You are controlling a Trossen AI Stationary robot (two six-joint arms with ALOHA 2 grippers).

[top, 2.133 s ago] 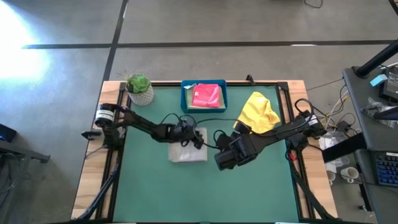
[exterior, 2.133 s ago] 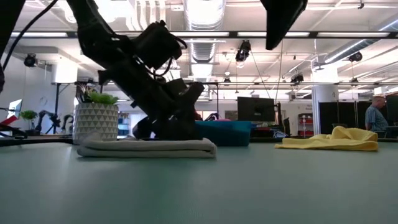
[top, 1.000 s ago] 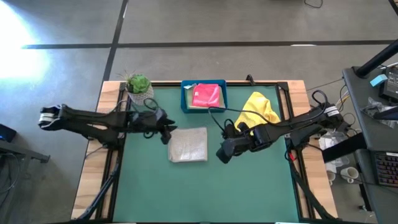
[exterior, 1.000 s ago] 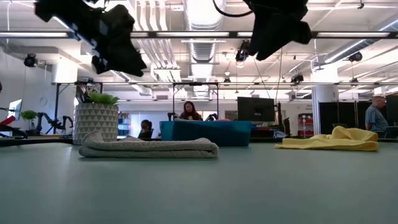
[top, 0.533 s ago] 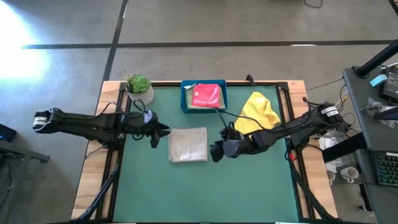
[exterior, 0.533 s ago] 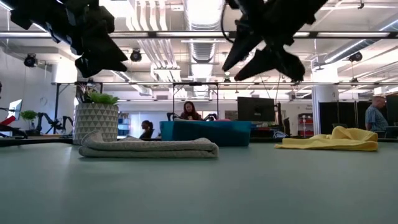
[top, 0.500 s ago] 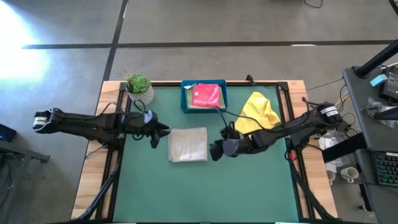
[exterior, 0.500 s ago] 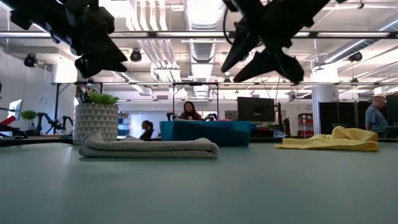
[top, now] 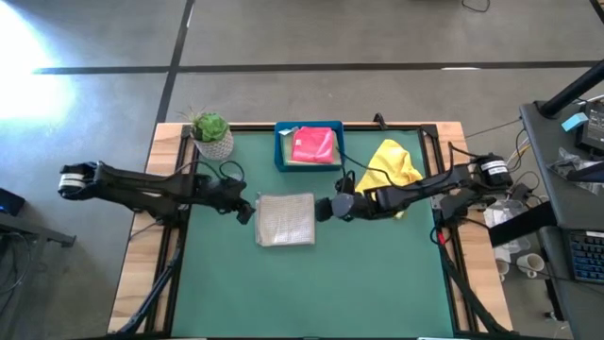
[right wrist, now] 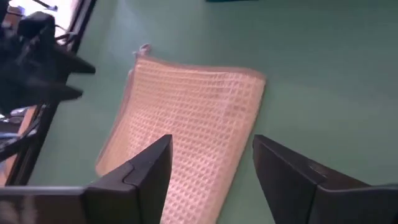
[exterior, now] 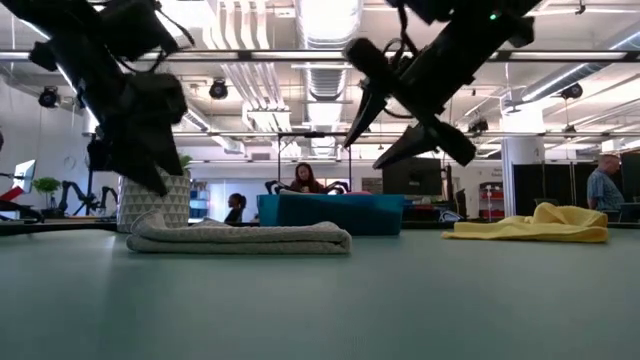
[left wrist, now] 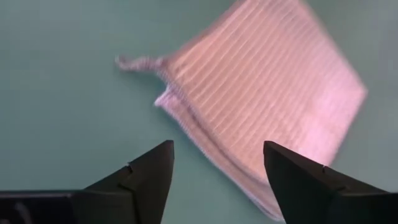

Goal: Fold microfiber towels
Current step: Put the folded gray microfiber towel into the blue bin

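A folded light grey towel (top: 285,219) lies flat on the green table; it also shows in the low view (exterior: 238,238), the left wrist view (left wrist: 267,106) and the right wrist view (right wrist: 186,118). My left gripper (top: 247,212) is open just left of it, above the table. My right gripper (top: 323,209) is open just right of it, raised. A crumpled yellow towel (top: 389,167) lies at the far right. A folded hot pink towel (top: 313,145) lies in the blue tray (top: 281,151). A pale olive-green towel shows under it.
A small potted plant (top: 211,134) stands at the far left corner. The blue tray sits at the far edge, middle. The near half of the green mat (top: 311,293) is bare. People stand in the room beyond the table (exterior: 604,188).
My left gripper has drawn back from the grey towel toward the table's left edge, then returned close to the towel's left side and come lower. My right gripper has gone toward the towel's right edge. The towel has stayed folded and still.
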